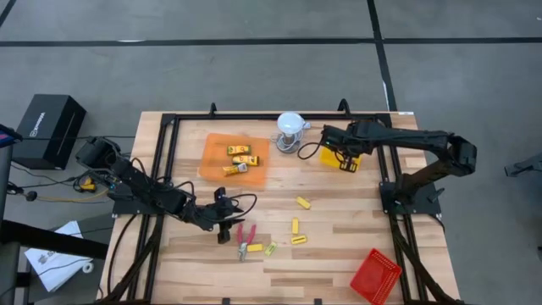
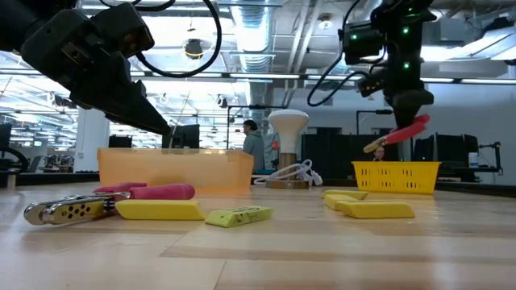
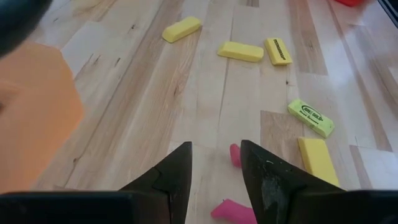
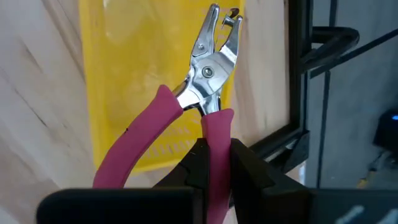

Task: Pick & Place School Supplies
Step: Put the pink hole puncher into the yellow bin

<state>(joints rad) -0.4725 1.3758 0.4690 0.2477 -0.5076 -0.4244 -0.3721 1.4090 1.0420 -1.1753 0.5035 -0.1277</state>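
My right gripper [image 4: 214, 152] is shut on a red-handled plier-like tool [image 2: 401, 131] and hovers over the yellow tray [image 1: 343, 158] at the table's far right. My left gripper [image 3: 214, 163] is open and stands above the table, just left of a second red-handled tool [image 1: 246, 236] lying flat; that tool's pink handles [image 3: 234, 155] show between and beyond the fingers. Small yellow blocks [image 1: 295, 225] and a green-labelled packet [image 3: 310, 117] lie flat on the wood. Yellow packets with dark labels [image 1: 240, 158] rest in the orange tray [image 1: 213, 151]. My right gripper pinches one pink handle [image 4: 214, 134] of the tool between its two fingers, which lie along the handle. The other handle [image 4: 134, 146] splays free to the side. The metal head [image 4: 208, 62] points away from the gripper. The tool is lifted clear and tilted above the yellow tray [image 2: 395, 176].
A white domed object [image 1: 290, 127] with a coiled cable stands between the orange and yellow trays. A red tray [image 1: 375, 275] sits at the near right corner. A black frame [image 1: 165, 161] borders the table's sides. People and desks show in the room beyond.
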